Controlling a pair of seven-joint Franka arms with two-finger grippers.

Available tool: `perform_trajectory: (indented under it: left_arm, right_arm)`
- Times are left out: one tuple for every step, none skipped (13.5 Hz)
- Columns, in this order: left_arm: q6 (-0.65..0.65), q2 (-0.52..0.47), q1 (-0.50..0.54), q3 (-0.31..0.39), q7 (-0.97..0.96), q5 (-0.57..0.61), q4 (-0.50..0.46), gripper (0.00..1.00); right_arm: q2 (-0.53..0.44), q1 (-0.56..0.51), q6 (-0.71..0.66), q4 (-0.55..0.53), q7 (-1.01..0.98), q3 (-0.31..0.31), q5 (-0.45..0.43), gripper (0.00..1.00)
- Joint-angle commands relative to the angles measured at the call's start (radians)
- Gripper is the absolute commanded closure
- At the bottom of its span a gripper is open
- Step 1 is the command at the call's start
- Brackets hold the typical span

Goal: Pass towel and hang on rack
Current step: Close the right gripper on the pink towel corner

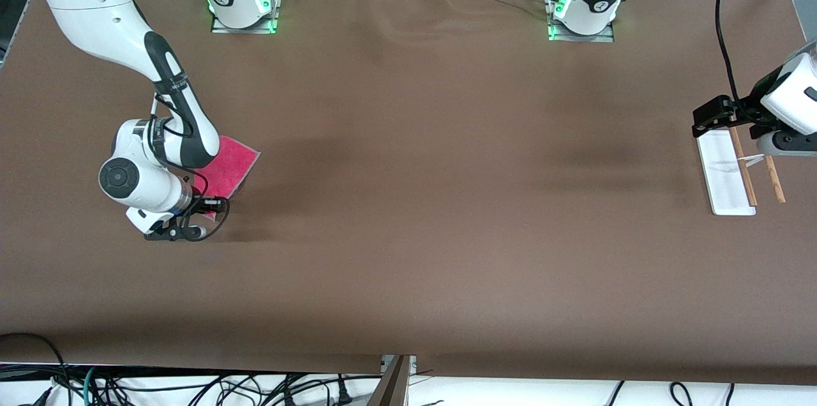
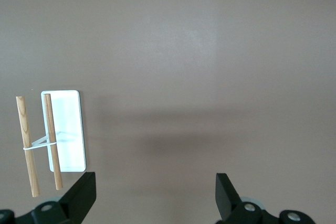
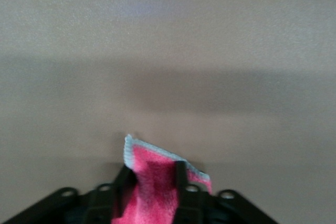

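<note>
The pink-red towel lies on the brown table toward the right arm's end, partly hidden under the right arm. My right gripper is at the towel's edge nearest the front camera. In the right wrist view this gripper is closing on the towel, with its pale grey stitched edge sticking out past the fingertips. The rack stands at the left arm's end, a white base with two wooden rods. My left gripper hangs over the rack, open and empty. The rack shows to one side of it.
The brown table cloth covers the whole table between the towel and the rack. The two arm bases stand along the edge farthest from the front camera. Cables hang below the table's near edge.
</note>
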Motion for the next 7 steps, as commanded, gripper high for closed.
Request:
perform_trajectory:
  left_arm:
    - [-0.023, 0.007, 0.003, -0.005, 0.020, 0.015, 0.027, 0.00]
    - [-0.022, 0.007, 0.003, -0.005, 0.020, 0.015, 0.027, 0.00]
    - [-0.022, 0.007, 0.003, -0.005, 0.020, 0.015, 0.027, 0.00]
    - [-0.023, 0.007, 0.003, -0.005, 0.020, 0.015, 0.027, 0.00]
    - [-0.022, 0.007, 0.003, -0.005, 0.020, 0.015, 0.027, 0.00]
    - [-0.023, 0.007, 0.003, -0.005, 0.020, 0.015, 0.027, 0.00]
    - [-0.023, 0.007, 0.003, -0.005, 0.020, 0.015, 0.027, 0.00]
  right_arm:
    - [0.005, -0.019, 0.025, -0.023, -0.028, 0.012, 0.006, 0.94]
    - [0.003, -0.017, 0.020, -0.018, -0.030, 0.014, 0.006, 1.00]
    - [0.000, -0.017, 0.016, -0.015, -0.030, 0.015, 0.006, 1.00]
    - [-0.004, -0.014, 0.011, -0.013, -0.030, 0.017, 0.006, 1.00]
    - [-0.009, -0.012, -0.006, -0.007, -0.028, 0.018, 0.008, 1.00]
    - [-0.018, -0.012, -0.049, 0.016, -0.028, 0.023, 0.016, 1.00]
    - [-0.021, -0.012, -0.111, 0.057, -0.026, 0.040, 0.026, 1.00]
